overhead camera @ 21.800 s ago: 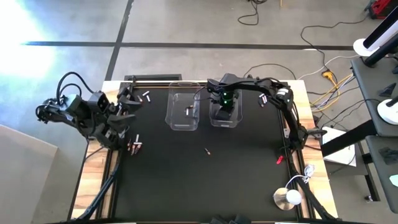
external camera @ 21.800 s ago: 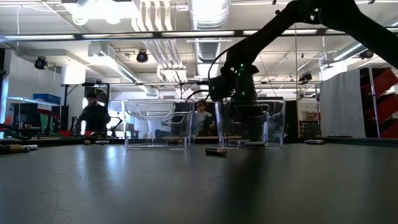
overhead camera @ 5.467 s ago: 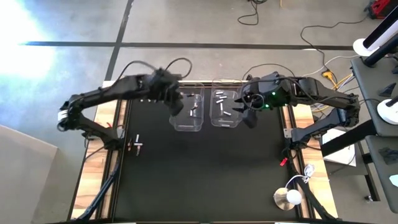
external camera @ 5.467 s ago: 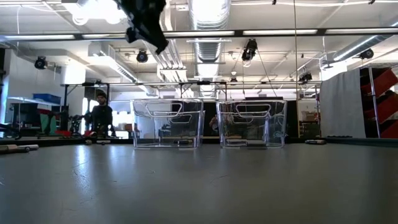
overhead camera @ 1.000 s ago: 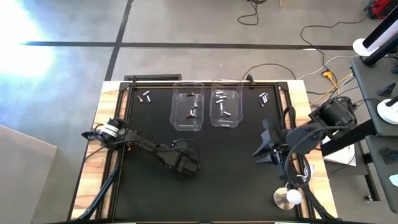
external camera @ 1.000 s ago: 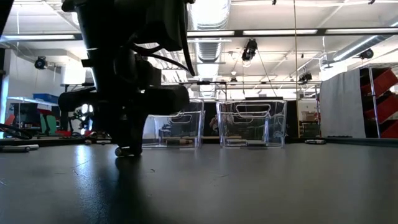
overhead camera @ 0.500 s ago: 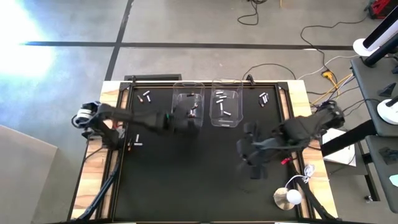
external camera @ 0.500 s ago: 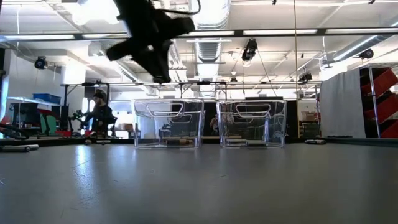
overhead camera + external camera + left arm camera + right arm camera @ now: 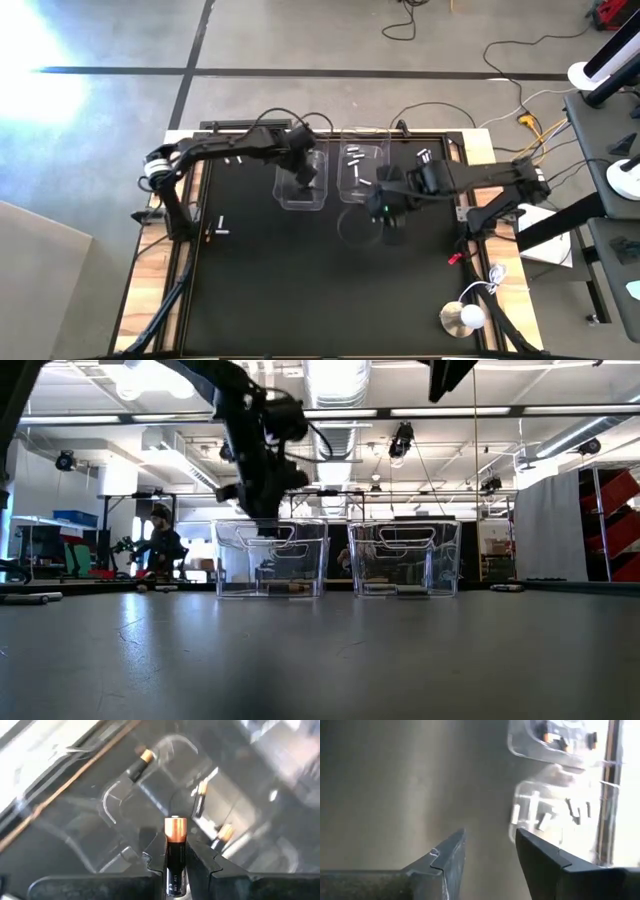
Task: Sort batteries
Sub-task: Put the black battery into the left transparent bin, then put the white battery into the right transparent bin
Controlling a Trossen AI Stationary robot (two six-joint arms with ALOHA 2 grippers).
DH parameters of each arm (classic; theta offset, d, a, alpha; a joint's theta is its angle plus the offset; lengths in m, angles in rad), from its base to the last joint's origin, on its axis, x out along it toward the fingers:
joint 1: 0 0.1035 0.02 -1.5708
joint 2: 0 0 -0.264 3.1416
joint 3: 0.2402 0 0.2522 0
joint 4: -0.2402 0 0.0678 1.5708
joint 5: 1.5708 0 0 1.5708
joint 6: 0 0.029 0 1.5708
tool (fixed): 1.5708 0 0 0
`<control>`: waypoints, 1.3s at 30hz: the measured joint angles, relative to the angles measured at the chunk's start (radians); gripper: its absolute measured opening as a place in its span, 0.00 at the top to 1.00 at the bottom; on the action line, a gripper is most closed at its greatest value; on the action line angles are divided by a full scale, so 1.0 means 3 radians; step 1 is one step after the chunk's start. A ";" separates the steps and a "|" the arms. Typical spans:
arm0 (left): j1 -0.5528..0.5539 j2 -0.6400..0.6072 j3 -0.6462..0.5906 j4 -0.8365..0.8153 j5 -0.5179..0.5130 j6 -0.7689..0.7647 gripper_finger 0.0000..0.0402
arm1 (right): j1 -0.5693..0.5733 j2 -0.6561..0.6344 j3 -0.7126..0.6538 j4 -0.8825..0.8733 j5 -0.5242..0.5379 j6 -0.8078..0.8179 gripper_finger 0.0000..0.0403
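Holding a copper-topped battery (image 9: pixel 175 854) clamped upright in my left end effector (image 9: pixel 176 865), I see the left bin (image 9: pixel 300 180) directly below it with more batteries (image 9: pixel 140 762) inside, while my right end effector (image 9: pixel 490 851), fingers apart and empty, hovers over bare worktop (image 9: pixel 300 280) just short of the right bin (image 9: pixel 362 178).

Both arms are slim, dark and built of jointed segments. The left arm (image 9: pixel 220 150) has a pale, whitish ring at its elbow joint, and thin black cables loop loosely above its forearm. The right arm (image 9: pixel 480 180) carries a small green light near its wrist. The left gripper (image 9: pixel 175 865) has two matte black fingers with stepped, angular inner edges. The right gripper (image 9: pixel 490 855) has broad, dark grey fingers (image 9: pixel 445 857) with bevelled tips and a small notch.
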 joint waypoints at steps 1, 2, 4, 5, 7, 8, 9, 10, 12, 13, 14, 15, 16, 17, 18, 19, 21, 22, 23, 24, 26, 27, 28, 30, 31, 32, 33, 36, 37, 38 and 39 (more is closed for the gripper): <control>0.0020 0.0055 0.0007 0.0006 0.0047 0.0213 0.94 | -0.0076 -0.0003 0.0008 -0.0004 0.0001 -0.0048 0.58; 0.0026 0.0108 0.0010 0.0006 0.0072 0.0443 0.94 | -0.0146 -0.0012 0.0019 -0.0003 0.0000 -0.0114 0.58; 0.0033 0.0210 0.0011 -0.0006 0.0142 0.0800 0.94 | -0.0284 -0.0049 0.0025 0.0005 0.0001 -0.0210 0.58; 0.0037 0.0254 0.0011 0.0009 0.0189 0.0925 0.94 | -0.0346 -0.0068 0.0027 -0.0003 0.0000 -0.0249 0.59; 0.0048 0.0349 0.0011 0.0060 0.0388 0.1101 0.94 | -0.0474 -0.0118 0.0028 -0.0003 0.0000 -0.0303 0.59; 0.0052 0.0370 0.0010 0.0105 0.0484 0.1129 0.94 | -0.0530 -0.0142 0.0028 -0.0001 0.0001 -0.0330 0.60; 0.0052 0.0394 0.0010 0.0141 0.0550 0.1135 0.94 | -0.0587 -0.0163 0.0028 0.0000 -0.0001 -0.0349 0.60; 0.0042 0.0407 0.0011 0.0167 0.0569 0.1138 0.94 | -0.0642 -0.0178 0.0028 0.0008 -0.0001 -0.0350 0.61; 0.0012 0.0442 0.0011 0.0202 0.0566 0.1157 0.94 | -0.0751 -0.0213 0.0028 0.0035 -0.0002 -0.0347 0.61; 0.0008 0.0460 0.0011 0.0215 0.0565 0.1195 0.94 | -0.0791 -0.0222 0.0029 0.0045 -0.0002 -0.0338 0.62; 0.0005 0.0479 0.0011 0.0219 0.0564 0.1243 0.94 | -0.0835 -0.0231 0.0031 0.0051 0.0000 -0.0313 0.62; 0.0005 0.0497 0.0011 0.0225 0.0547 0.1296 0.94 | -0.0878 -0.0232 0.0031 0.0051 0.0000 -0.0307 0.62; 0.0009 0.0512 0.0011 0.0229 0.0520 0.1340 0.94 | -0.0908 -0.0232 0.0030 0.0054 -0.0001 -0.0260 0.62; 0.0017 0.0535 0.0011 0.0219 0.0490 0.1391 0.94 | -0.0936 -0.0229 0.0030 0.0071 -0.0002 -0.0175 0.63; 0.0019 0.0558 0.0011 0.0214 0.0487 0.1454 0.94 | -0.0956 -0.0227 0.0031 0.0097 -0.0003 -0.0078 0.63; 0.0023 0.0575 0.0011 0.0212 0.0485 0.1521 0.94 | -0.0972 -0.0226 0.0030 0.0130 -0.0004 0.0005 0.63; 0.0022 0.0622 0.0015 0.0240 0.0474 0.1635 0.94 | -0.0977 -0.0226 0.0030 0.0190 -0.0005 0.0068 0.63; 0.0026 0.0653 0.0036 0.0244 0.0473 0.1672 0.94 | -0.0977 -0.0226 0.0030 0.0216 -0.0005 0.0070 0.63; 0.0030 0.0696 0.0065 0.0256 0.0474 0.1705 0.94 | -0.0976 -0.0226 0.0030 0.0254 -0.0008 0.0077 0.63; 0.0035 0.0741 0.0096 0.0269 0.0474 0.1736 0.94 | -0.0976 -0.0226 0.0030 0.0275 -0.0009 0.0105 0.62; 0.0045 0.0840 0.0164 0.0258 0.0462 0.1807 0.94 | -0.0977 -0.0225 0.0028 0.0299 -0.0009 0.0218 0.61; 0.0049 0.0884 0.0209 0.0261 0.0457 0.1818 0.94 | -0.0978 -0.0225 0.0028 0.0304 -0.0008 0.0266 0.61; 0.0052 0.0935 0.0260 0.0257 0.0448 0.1822 0.94 | -0.0978 -0.0225 0.0028 0.0304 -0.0008 0.0332 0.60; 0.0052 0.1026 0.0363 0.0215 0.0445 0.1819 0.91 | -0.0978 -0.0225 0.0028 0.0303 -0.0008 0.0467 0.59; 0.0051 0.1077 0.0419 0.0171 0.0435 0.1822 0.90 | -0.0978 -0.0225 0.0027 0.0300 -0.0009 0.0546 0.59; 0.0051 0.1114 0.0479 0.0125 0.0436 0.1826 0.88 | -0.0972 -0.0225 0.0027 0.0297 -0.0011 0.0617 0.58; 0.0052 0.1159 0.0540 0.0077 0.0434 0.1831 0.86 | -0.0965 -0.0225 0.0026 0.0296 -0.0019 0.0674 0.57; 0.0053 0.1233 0.0693 -0.0048 0.0417 0.1878 0.79 | -0.0936 -0.0225 0.0026 0.0294 -0.0038 0.0740 0.55; 0.0053 0.1243 0.0727 -0.0064 0.0417 0.1895 0.77 | -0.0923 -0.0225 0.0026 0.0294 -0.0038 0.0740 0.54; 0.0052 0.1244 0.0758 -0.0071 0.0415 0.1900 0.76 | -0.0919 -0.0225 0.0026 0.0294 -0.0039 0.0740 0.53; 0.0051 0.1237 0.0784 -0.0079 0.0413 0.1898 0.74 | -0.0919 -0.0225 0.0026 0.0294 -0.0043 0.0740 0.53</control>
